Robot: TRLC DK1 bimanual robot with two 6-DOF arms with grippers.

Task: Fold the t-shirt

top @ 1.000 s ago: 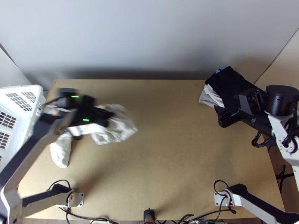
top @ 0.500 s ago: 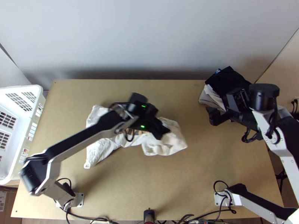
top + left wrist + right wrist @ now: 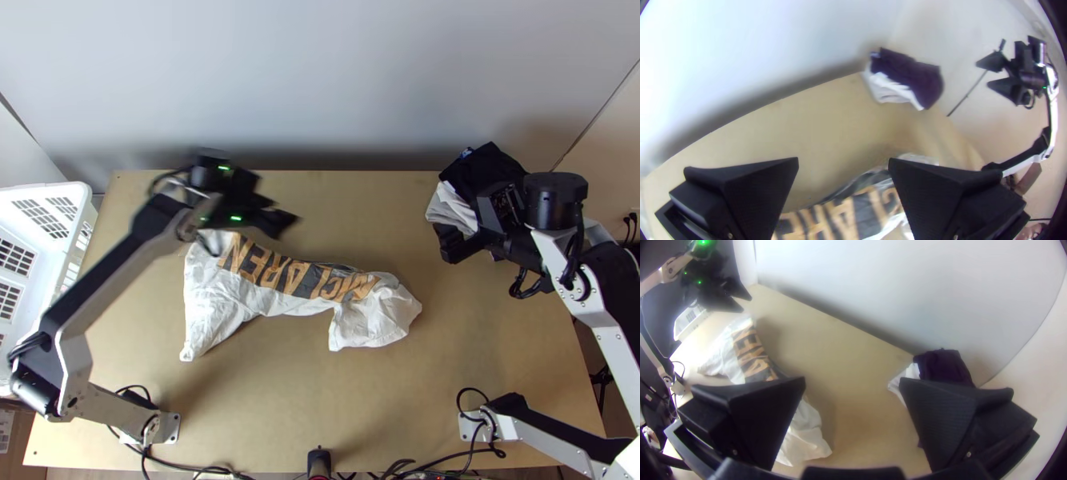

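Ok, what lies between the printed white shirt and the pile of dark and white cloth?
Bare table between shirt and pile, in the top view.

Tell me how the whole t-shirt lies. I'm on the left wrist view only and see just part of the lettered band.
Observer: The t-shirt lies bunched into a long strip across the table, with both ends flaring out toward the near edge.

Operator: Copy. Anything off its left end?

Observer: Yes, a white laundry basket stands at the table's left side.

Operator: And where's my own gripper against the shirt, seen from above?

Observer: In the top view, the left gripper has its fingertips past the shirt's far edge, pointing toward the right side of the table.
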